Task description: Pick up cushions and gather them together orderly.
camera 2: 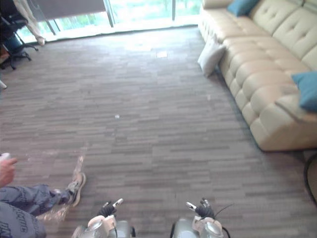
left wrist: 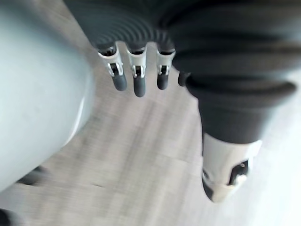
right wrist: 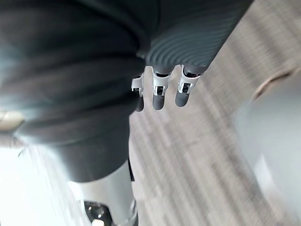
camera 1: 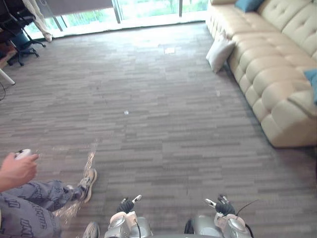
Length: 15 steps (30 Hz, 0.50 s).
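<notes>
A cream sofa [camera 1: 270, 69] lines the right side, with a teal cushion [camera 2: 306, 90] on its near end and a white cushion [camera 1: 219, 53] on the floor leaning against its front, well away from the robot. A person [camera 1: 22, 210] stands close by on the left. The left hand [left wrist: 137, 79] and right hand [right wrist: 159, 92] hang relaxed and empty. Walking over could clip the person's outstretched foot.

Sofa [camera 1: 277, 64] runs along the right side. Floor cushion [camera 1: 219, 53] leans against the sofa front. Far cushion [camera 1: 247, 4] and near cushion [camera 1: 312, 82] on the sofa. Person [camera 1: 25, 198] near left, office chair [camera 1: 20, 34] far left.
</notes>
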### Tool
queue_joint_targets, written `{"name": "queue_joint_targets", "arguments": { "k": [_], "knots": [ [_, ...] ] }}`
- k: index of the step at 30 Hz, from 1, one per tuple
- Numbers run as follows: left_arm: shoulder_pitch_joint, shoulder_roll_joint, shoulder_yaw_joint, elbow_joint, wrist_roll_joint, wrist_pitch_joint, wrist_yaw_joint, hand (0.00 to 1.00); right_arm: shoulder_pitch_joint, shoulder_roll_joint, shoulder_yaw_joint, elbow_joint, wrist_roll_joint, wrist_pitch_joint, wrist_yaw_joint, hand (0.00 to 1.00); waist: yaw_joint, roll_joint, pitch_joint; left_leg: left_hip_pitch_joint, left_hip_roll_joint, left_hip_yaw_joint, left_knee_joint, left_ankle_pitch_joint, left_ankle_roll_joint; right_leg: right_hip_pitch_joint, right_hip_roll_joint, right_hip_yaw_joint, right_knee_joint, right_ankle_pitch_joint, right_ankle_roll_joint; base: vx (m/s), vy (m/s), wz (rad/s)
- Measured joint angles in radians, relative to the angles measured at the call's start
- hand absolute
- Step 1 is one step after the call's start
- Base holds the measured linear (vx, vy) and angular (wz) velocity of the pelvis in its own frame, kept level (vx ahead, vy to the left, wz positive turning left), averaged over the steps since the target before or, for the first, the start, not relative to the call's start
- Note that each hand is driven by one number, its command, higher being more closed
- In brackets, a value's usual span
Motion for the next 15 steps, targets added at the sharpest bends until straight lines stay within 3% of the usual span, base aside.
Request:
{"name": "queue_joint_targets", "arguments": {
  "k": [2, 3, 4, 5, 6, 8, 9, 11, 12, 13, 15],
  "knots": [
    [0.0, -0.007, 0.003, -0.021, -0.001, -0.016, 0.002, 0.0, 0.002, 0.023, 0.006, 0.001, 0.0, 0.007, 0.0, 0.0, 0.021, -0.001, 0.0, -0.07, -0.028, 0.052, -0.354, 0.016, 0.005, 0.098, -0.019, 0.018, -0.076, -0.023, 0.04, 0.66, 0.122, -0.28],
    [0.001, -0.008, 0.003, -0.023, -0.002, -0.017, 0.003, 0.0, 0.002, 0.027, 0.006, 0.004, 0.0, 0.008, -0.001, 0.0, 0.029, 0.0, -0.001, -0.073, -0.041, 0.047, -0.457, 0.036, -0.006, 0.121, -0.022, 0.028, -0.094, -0.035, 0.049, 0.65, 0.196, -0.47],
    [0.007, -0.007, 0.003, -0.032, -0.007, -0.017, 0.011, 0.0, -0.001, 0.029, 0.008, 0.008, -0.001, 0.008, -0.001, 0.0, 0.037, 0.0, -0.004, -0.079, -0.063, 0.025, -0.582, 0.087, -0.018, 0.155, -0.024, 0.05, -0.119, -0.059, 0.064, 0.67, 0.268, -0.58],
    [0.011, -0.003, 0.003, -0.037, -0.016, -0.019, 0.013, 0.0, -0.005, 0.031, 0.013, 0.026, -0.002, 0.007, -0.002, 0.0, 0.045, -0.019, -0.012, -0.079, -0.084, 0.009, -0.565, 0.166, -0.006, 0.171, -0.034, 0.082, -0.127, -0.076, 0.064, 0.88, 0.34, -0.57],
    [0.018, 0.029, 0.005, -0.034, -0.023, -0.014, 0.014, 0.0, 0.002, 0.061, 0.024, 0.044, -0.001, 0.011, -0.001, 0.0, 0.034, -0.075, -0.059, -0.097, -0.131, 0.016, -0.514, 0.146, 0.057, 0.159, -0.088, 0.166, -0.099, -0.05, 0.035, 0.89, 0.351, -0.37],
    [0.017, 0.04, 0.008, -0.035, -0.023, -0.015, 0.015, 0.0, 0.018, 0.067, 0.023, 0.045, -0.002, 0.013, -0.001, 0.0, 0.037, -0.1, -0.065, -0.089, -0.145, 0.037, -0.461, 0.096, 0.073, 0.126, -0.121, 0.226, -0.016, 0.006, 0.098, 0.66, 0.294, -0.18],
    [0.015, 0.046, 0.009, -0.027, -0.024, -0.014, 0.016, 0.0, 0.017, 0.069, 0.023, 0.045, -0.002, 0.013, -0.001, 0.0, 0.04, -0.114, -0.065, -0.053, -0.162, 0.055, -0.446, 0.051, 0.077, 0.093, -0.135, 0.27, 0.105, 0.05, 0.13, 0.67, 0.342, -0.24],
    [0.011, 0.055, 0.008, -0.002, -0.023, -0.012, 0.018, 0.0, 0.018, 0.069, 0.018, 0.041, -0.004, 0.011, -0.001, 0.0, 0.033, -0.126, -0.052, 0.07, -0.197, 0.081, -0.477, -0.028, 0.083, -0.073, -0.154, 0.343, 0.529, 0.253, 0.222, 0.68, 0.3, -0.23],
    [0.009, 0.056, 0.006, 0.009, -0.024, -0.006, 0.018, 0.0, 0.019, 0.064, 0.019, 0.033, -0.004, 0.006, 0.003, 0.0, 0.028, -0.121, -0.047, 0.142, -0.213, 0.079, -0.493, -0.065, 0.086, -0.166, -0.149, 0.345, 0.731, 0.266, 0.229, 0.59, 0.184, -0.1],
    [0.009, 0.055, -0.013, 0.027, -0.022, -0.001, 0.018, 0.0, 0.021, 0.052, 0.019, 0.015, -0.004, 0.003, 0.004, 0.0, 0.023, -0.112, -0.043, 0.235, -0.223, 0.079, -0.532, -0.092, 0.089, -0.242, -0.143, 0.311, 0.848, 0.221, 0.208, 0.58, 0.135, -0.08],
    [0.002, 0.046, -0.041, 0.041, -0.022, 0.007, 0.018, 0.0, 0.035, 0.038, 0.017, -0.016, -0.004, 0.0, 0.004, 0.0, 0.022, -0.092, -0.045, 0.354, -0.227, 0.078, -0.62, -0.114, 0.08, -0.358, -0.133, 0.22, 0.874, 0.151, 0.16, 0.56, 0.108, -0.04]
  ]
}}
